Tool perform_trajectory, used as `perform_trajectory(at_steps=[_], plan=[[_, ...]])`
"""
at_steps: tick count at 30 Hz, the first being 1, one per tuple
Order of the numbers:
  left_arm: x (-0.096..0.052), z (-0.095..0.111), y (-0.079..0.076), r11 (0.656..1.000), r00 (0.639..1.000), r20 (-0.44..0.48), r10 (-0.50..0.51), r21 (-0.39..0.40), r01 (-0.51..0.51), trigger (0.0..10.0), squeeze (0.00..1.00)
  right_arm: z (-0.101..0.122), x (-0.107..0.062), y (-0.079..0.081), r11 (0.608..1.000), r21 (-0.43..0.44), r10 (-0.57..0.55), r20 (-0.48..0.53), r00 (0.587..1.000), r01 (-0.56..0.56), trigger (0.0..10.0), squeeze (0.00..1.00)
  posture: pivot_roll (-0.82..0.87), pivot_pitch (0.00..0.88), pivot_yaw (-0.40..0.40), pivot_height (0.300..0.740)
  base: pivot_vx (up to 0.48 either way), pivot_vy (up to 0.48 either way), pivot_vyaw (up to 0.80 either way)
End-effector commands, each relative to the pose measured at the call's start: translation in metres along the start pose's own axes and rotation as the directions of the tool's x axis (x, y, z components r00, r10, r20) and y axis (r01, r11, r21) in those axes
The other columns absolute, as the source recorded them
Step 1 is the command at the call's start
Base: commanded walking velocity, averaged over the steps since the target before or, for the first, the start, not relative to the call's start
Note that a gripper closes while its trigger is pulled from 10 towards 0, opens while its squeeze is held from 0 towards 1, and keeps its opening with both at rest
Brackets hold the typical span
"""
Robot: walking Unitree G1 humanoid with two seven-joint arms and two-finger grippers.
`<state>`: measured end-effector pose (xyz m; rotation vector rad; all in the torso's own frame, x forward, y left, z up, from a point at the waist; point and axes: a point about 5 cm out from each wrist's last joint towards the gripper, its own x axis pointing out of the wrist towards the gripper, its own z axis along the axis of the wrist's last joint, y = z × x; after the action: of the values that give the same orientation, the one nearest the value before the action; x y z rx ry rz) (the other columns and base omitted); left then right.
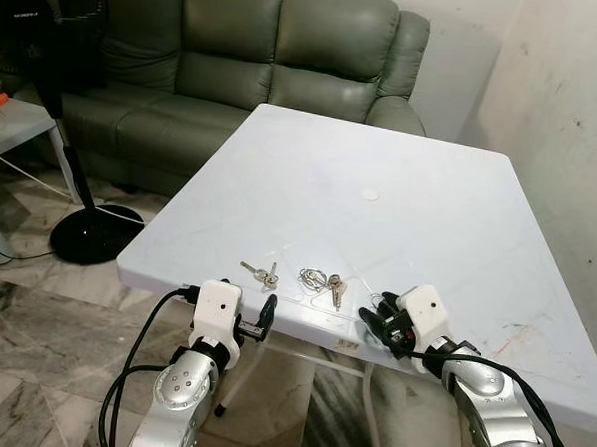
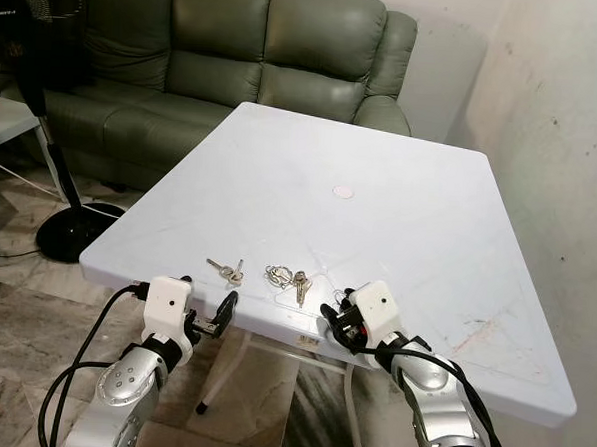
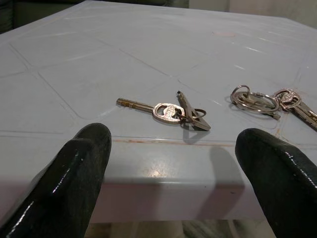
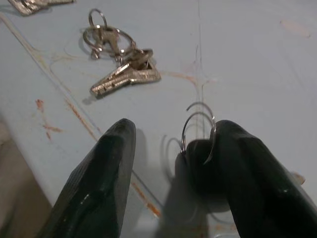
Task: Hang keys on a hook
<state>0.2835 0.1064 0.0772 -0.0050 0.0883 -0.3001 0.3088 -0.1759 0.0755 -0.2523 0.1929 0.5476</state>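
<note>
Two bunches of keys lie near the front edge of the white table (image 1: 430, 190). No writing on the keys can be read; the black fan (image 1: 48, 30) at the far left carries a small white label, too small to read.

One pair of keys (image 1: 261, 274) lies flat just past the table edge, at about 1 o'clock from the left gripper (image 1: 264, 317), close but not touching. That gripper sits at the table's front edge with its fingers (image 3: 79, 168) spread wide, nothing between them.

Beside it, the ring of keys (image 1: 320, 282) lies at about 10 o'clock from the right gripper (image 1: 379, 316), a little apart. That gripper rests over the table with its fingers (image 4: 104, 168) parted; a thin wire ring (image 4: 198, 131) sits against the inner face of one finger, not clamped
</note>
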Motion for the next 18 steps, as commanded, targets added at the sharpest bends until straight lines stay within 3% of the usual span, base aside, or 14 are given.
perform_trajectory(at_steps=[1,5,6,7,8,9,10,18], plan=[[-0.0012,0.0013,-0.0024,1.000,1.000,0.000,0.000,0.000,0.000,10.0,0.00,0.0059,0.0020,-0.0028,1.000,0.001,-0.019,0.007,1.000,0.019,10.0,0.00,0.05,0.053,-0.085,0.740,0.000,0.000,0.00],[-0.0016,0.0007,-0.0027,1.000,1.000,-0.002,0.002,-0.002,-0.002,10.0,0.00,0.0073,0.0023,-0.0031,1.000,-0.002,-0.018,0.012,1.000,0.018,9.9,0.00,0.05,0.051,-0.087,0.740,0.000,0.000,0.00],[-0.0017,0.0007,-0.0028,1.000,1.000,-0.001,0.002,-0.002,-0.002,10.0,0.00,0.0080,0.0021,-0.0035,1.000,-0.002,-0.020,0.018,1.000,0.021,6.0,0.00,0.05,0.051,-0.087,0.740,0.000,0.000,0.00],[-0.0018,0.0007,-0.0028,1.000,1.000,-0.001,0.003,-0.001,-0.003,10.0,0.00,0.0085,0.0020,-0.0037,1.000,-0.001,-0.022,0.022,1.000,0.022,6.0,0.00,0.05,0.051,-0.087,0.740,0.000,0.000,0.00],[-0.0020,0.0002,-0.0026,1.000,1.000,-0.003,0.003,-0.002,-0.003,10.0,0.00,0.0102,0.0008,-0.0061,0.999,0.005,-0.046,0.038,0.998,0.046,1.5,0.00,0.05,0.050,-0.087,0.740,0.000,0.000,0.00],[-0.0020,0.0002,-0.0026,1.000,1.000,-0.003,0.003,-0.002,-0.003,10.0,0.00,0.0102,0.0008,-0.0061,0.999,0.005,-0.046,0.038,0.998,0.046,1.5,0.00,0.05,0.050,-0.087,0.740,0.000,0.000,0.00],[-0.0022,0.0000,-0.0028,1.000,1.000,-0.003,0.003,-0.002,-0.003,10.0,0.00,0.0113,-0.0002,-0.0061,0.999,0.014,-0.042,0.053,0.998,0.042,0.0,0.00,0.05,0.048,-0.089,0.740,0.000,0.000,0.00],[-0.0027,-0.0009,-0.0038,1.000,1.000,-0.005,0.004,-0.004,-0.004,10.0,0.00,0.0139,-0.0003,-0.0076,0.999,0.005,-0.042,0.062,0.997,0.042,0.0,0.00,0.05,0.044,-0.089,0.740,0.000,0.000,0.00]])
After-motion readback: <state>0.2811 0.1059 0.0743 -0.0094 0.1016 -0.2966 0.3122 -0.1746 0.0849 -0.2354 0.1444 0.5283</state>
